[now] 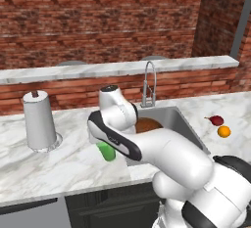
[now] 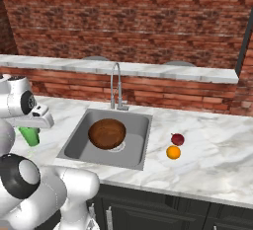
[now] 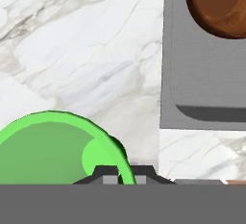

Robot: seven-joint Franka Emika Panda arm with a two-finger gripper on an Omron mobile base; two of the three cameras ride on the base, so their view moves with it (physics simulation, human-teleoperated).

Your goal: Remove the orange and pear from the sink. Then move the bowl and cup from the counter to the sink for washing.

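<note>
- The hand (image 3: 119,176) is pinching the rim of the cup (image 3: 53,146), one fingertip inside the wall and one outside, jaws narrow on it.
- The cup is sitting at the desk (image 1: 59,163) left of the sink (image 2: 74,147), apparently just lifting or still resting there; I cannot tell which.
- It is likely handling as light, stiff and smooth, so the thin rim grip could be letting it swing or slip.
- The bowl (image 2: 106,133) is lying in the sink; the orange (image 2: 173,152) and pear (image 2: 177,138) are resting on the desk to the right.
</note>
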